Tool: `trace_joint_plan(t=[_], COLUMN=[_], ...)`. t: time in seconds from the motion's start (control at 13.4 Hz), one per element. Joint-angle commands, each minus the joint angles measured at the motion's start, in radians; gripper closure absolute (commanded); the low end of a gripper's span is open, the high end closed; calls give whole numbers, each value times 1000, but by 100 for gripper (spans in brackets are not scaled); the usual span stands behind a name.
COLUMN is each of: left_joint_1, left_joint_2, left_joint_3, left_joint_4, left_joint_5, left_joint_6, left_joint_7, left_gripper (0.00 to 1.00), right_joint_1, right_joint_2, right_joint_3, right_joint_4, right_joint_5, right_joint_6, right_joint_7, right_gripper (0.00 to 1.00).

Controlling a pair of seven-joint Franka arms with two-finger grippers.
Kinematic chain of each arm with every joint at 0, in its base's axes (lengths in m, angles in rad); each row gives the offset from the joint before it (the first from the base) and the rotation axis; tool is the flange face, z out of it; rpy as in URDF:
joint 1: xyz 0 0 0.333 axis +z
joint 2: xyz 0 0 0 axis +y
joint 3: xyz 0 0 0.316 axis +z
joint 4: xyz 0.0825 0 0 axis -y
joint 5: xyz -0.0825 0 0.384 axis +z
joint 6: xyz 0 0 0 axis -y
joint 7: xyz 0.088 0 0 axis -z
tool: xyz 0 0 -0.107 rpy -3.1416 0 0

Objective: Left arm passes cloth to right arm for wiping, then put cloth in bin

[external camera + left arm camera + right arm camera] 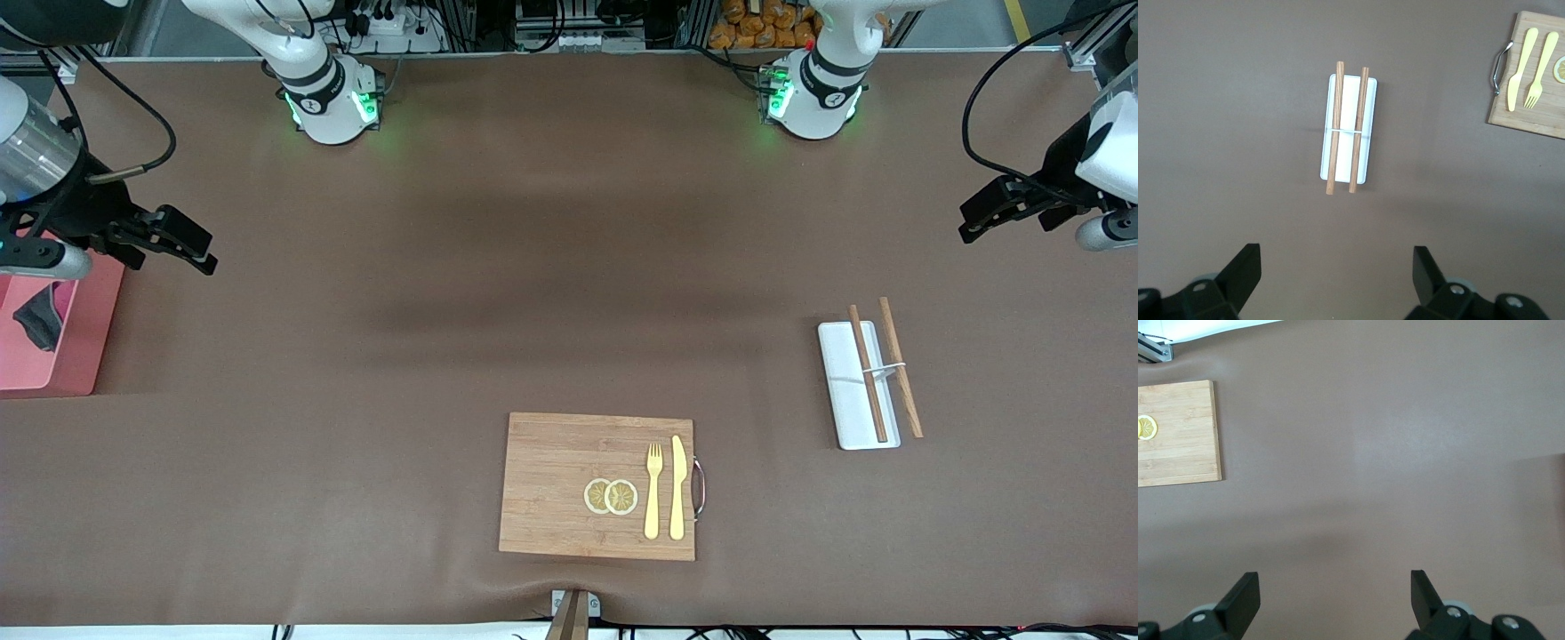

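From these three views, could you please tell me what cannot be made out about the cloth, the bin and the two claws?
- Cloth: front view only; just a dark fold shows, colour unclear.
- Bin: cut off by the frame edge; the right arm covers its top.
- Right claw: open, over the table beside the bin; wrist view shows neither bin nor cloth.
- Left claw: open; arm cut by the frame edge.

Light fell unevenly but softly from overhead, leaving the brown table [569, 267] bright and free of glare. Broad, blurred shadow bands lay on it farther from the front camera than the cutting board [569, 462]. Green lamps glowed at both arm bases. All views were sharp, with slight darkening toward the corners.
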Motion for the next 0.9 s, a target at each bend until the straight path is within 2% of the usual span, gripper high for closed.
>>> trace_joint_plan(t=[0.0, 0.82], left_joint_1=[1, 1], left_joint_2=[-9, -6], left_joint_3=[1, 1], left_joint_4=[5, 31], left_joint_5=[15, 21], left_joint_6=[9, -3], left_joint_7=[-4, 135], left_gripper=[0, 0], right_joint_1=[15, 16], right_joint_2=[-5, -5], right_joint_3=[-3, -5], right_joint_4=[12, 10], right_joint_5=[-15, -16], right_joint_6=[-19, -22], right_joint_7=[6, -9], right_gripper=[0, 0])
